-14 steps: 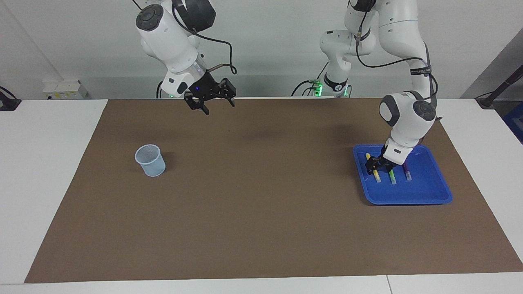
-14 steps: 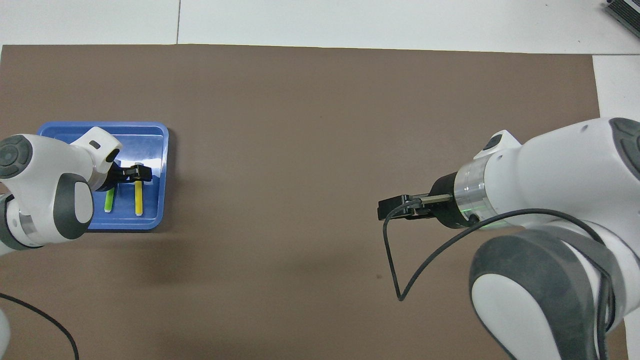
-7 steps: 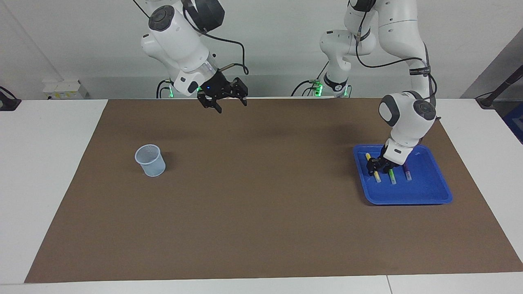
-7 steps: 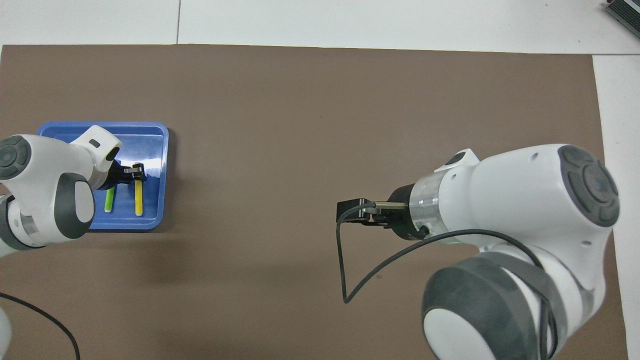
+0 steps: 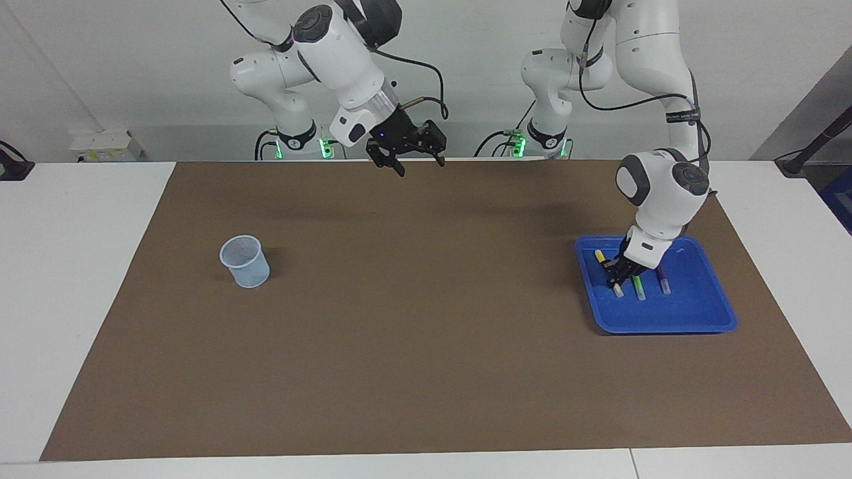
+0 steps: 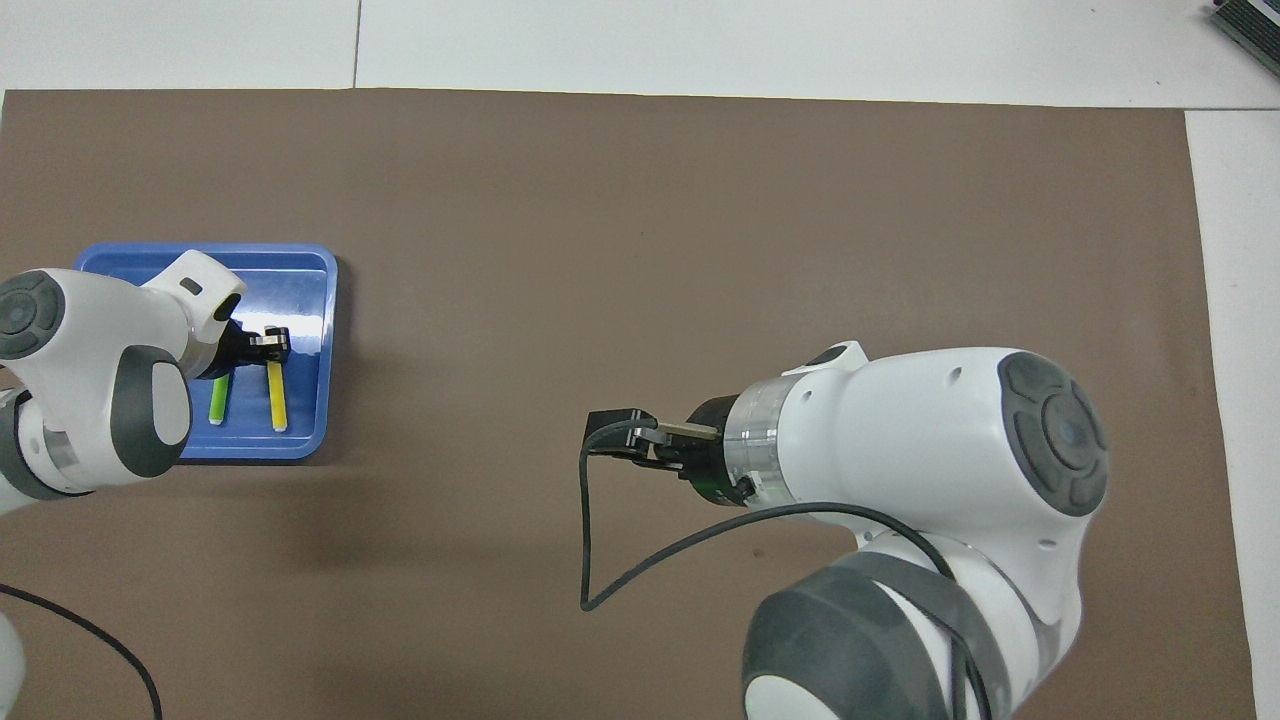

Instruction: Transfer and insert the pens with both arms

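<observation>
Now, right gripper: fingers apart, raised over the middle of the mat.
Left gripper: clamped on the yellow pen inside the tray.
Cup: lots of bare mat around; only the facing view shows it.
Purple pen: hidden overhead.

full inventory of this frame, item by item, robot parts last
Yellow pen: 1, yellow, in the tray, toward the right arm's end, gripped.
Green pen: 1, green, in the tray, middle of the three.
Purple pen: 1, purple, in the tray, toward the left arm's end.
Tray: 1, blue, on the mat at the left arm's end.
Cup: 1, pale translucent, upright at the right arm's end.
Mat: 1, brown, covering the table.
Left gripper: black, down in the tray, shut on the yellow pen.
Right gripper: black, open, raised over the middle of the mat.
</observation>
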